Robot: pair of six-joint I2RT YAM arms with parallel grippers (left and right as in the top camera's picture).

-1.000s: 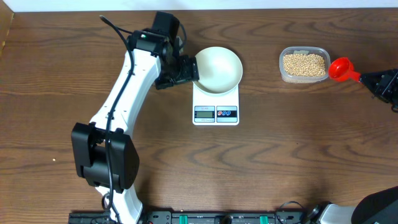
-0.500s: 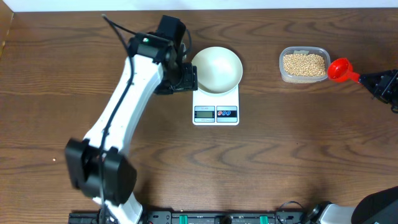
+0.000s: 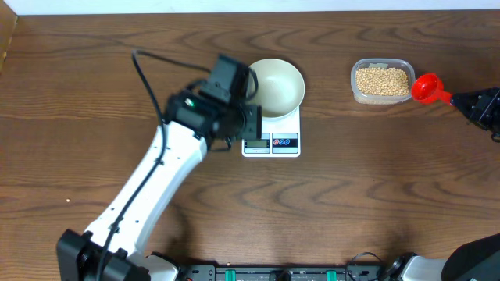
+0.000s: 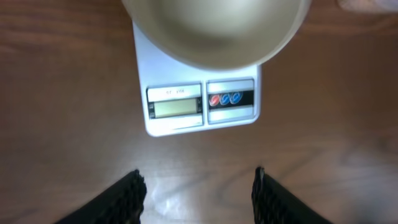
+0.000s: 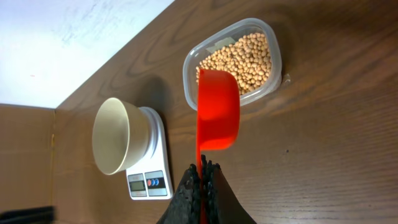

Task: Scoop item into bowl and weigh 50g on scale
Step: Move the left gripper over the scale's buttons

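Since the earlier overhead frame, the left arm has swung away from the bowl's left side, and the left gripper (image 3: 251, 123) now hangs over the scale's (image 3: 273, 142) front left corner. The round white bowl (image 3: 278, 86) sits on the scale's flat white platform. Well to the right, a clear rounded plastic tub (image 3: 352, 82) holds the beans (image 3: 382, 80), small tan grains packed in a loose layer. Just beside the tub's right end is a glossy red scoop (image 3: 427, 86), its handle pinched in the right gripper (image 3: 469, 101). The tub and scale rest on a dark brown table (image 3: 375, 195) with a streaked wood grain.

From the left wrist, the two black ribbed fingers (image 4: 127, 196) stand wide apart with nothing between them. Beyond them are the scale's grey display (image 4: 175, 107) and small round buttons (image 4: 226, 99). The bowl's smooth inside shows no beans.

From the right wrist, the jaws are clamped tight on the scoop's thin handle. Its cup overlaps the tub's near rim and, seen from outside, hides what it holds. A pale wall (image 5: 62, 37) rises behind the table edge.
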